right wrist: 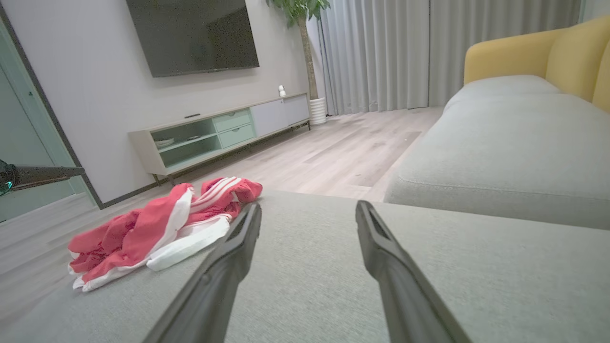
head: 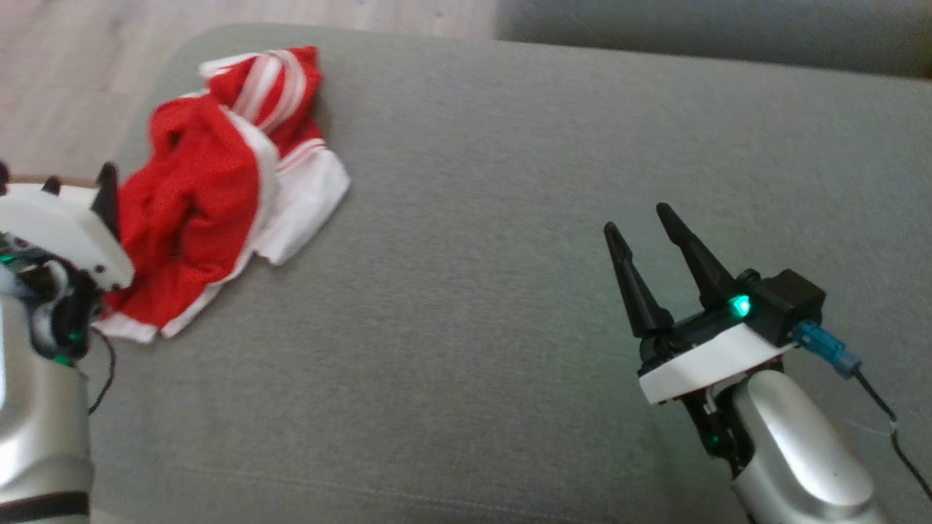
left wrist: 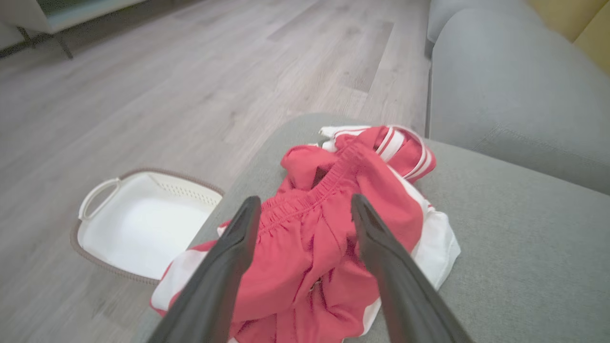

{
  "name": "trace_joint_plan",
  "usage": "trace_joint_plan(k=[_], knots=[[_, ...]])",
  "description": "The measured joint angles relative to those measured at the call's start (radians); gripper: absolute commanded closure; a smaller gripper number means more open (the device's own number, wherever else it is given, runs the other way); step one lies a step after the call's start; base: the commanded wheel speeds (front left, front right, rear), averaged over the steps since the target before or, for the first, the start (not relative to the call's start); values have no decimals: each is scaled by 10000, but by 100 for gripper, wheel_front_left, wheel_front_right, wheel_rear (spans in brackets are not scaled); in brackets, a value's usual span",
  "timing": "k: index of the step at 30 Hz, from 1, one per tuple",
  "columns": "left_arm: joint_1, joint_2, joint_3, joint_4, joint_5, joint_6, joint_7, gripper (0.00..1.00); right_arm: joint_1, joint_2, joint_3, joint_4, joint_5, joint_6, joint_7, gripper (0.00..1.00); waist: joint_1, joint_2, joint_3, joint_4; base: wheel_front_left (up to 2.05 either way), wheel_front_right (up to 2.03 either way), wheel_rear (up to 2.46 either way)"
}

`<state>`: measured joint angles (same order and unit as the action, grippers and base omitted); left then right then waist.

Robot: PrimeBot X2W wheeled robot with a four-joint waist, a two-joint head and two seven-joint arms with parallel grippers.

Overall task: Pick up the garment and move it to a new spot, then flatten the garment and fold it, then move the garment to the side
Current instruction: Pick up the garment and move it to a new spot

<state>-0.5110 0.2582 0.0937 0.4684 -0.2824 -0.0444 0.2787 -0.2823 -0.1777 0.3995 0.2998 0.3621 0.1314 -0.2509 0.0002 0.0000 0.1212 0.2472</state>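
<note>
At the far left corner of the grey sofa cushion [head: 473, 218], close to the edge above the wooden floor [left wrist: 190, 71], the shorts [head: 211, 196] lie in a crumpled heap. They are red with white side panels and stripes, the elastic waistband is bunched up on top, and one white panel is spread out toward the middle of the seat. The left pincer [left wrist: 305, 202] is held beside the heap, at its left edge, with its two dark fingers spread wide and nothing between them. From its wrist view the waistband sits in the gap between the tips, though I cannot tell whether the tips touch the cloth. The right pincer [head: 637, 218] is also fully open and empty, held over bare cushion well apart from the shorts on the right side of the seat. A white laundry basket [left wrist: 95, 200] stands on the floor just beside the cushion's corner. Judged from how things lie, the task is at its very beginning: the shorts have not yet been lifted, and the first step, closing on them and carrying them to a new spot, looks to be the one in hand. The wide bare stretch of cushion would serve for that. Flattening, folding and moving the shorts aside all remain to be done.
</note>
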Motion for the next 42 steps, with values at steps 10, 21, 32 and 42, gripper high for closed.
trace_joint_plan(k=[10,21,32,42], knots=[[-996,472,558,3409,-652,4,535,0,-436,-284,81,-111,157,0,0,0,0,0,981,-1235,0,0,0],[-1653,531,502,5747,-727,-94,274,100,-587,-504,123,-167,253,0,0,0,-1,0,1365,-1671,0,0,0],[-1730,1112,-221,6240,-395,-642,-828,100,-503,-188,192,73,328,0,0,0,-2,0,350,-1477,0,0,0],[-2379,1480,-1421,4893,-94,-800,-1145,100,171,146,219,359,332,0,0,0,-2,0,-852,-1297,0,0,0]])
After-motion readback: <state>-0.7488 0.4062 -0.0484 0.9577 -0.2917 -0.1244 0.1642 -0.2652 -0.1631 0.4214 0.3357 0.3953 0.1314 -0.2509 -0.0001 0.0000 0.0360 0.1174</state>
